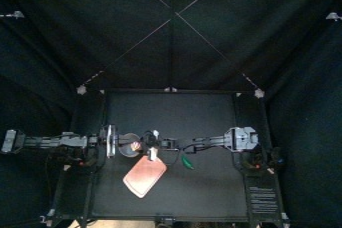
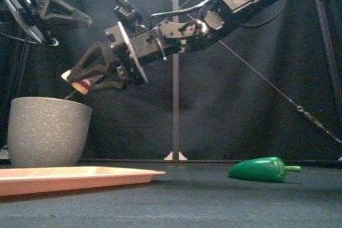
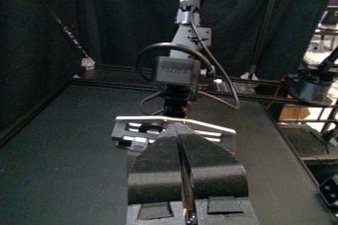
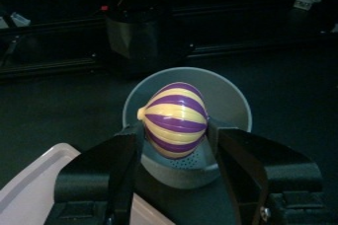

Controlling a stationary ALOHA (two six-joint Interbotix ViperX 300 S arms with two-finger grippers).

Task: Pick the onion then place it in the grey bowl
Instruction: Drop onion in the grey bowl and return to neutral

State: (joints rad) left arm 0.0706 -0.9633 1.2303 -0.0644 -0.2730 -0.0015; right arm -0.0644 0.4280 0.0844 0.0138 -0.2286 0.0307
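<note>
— What's on the table, counted?

— One grey speckled cup [image 2: 50,132], one flat pink tray [image 2: 67,177], one green pepper [image 2: 261,168]. One onion [image 4: 176,118], in the air.

— The onion?

— Round, striped purple and pale yellow. The right gripper [image 2: 84,78] clamps it between its jaws just above the cup's mouth, not inside.

— And the left gripper [image 3: 183,140]?

— Jaws pressed together, holding nothing. The pepper lies on the table, apart from the tray.
</note>
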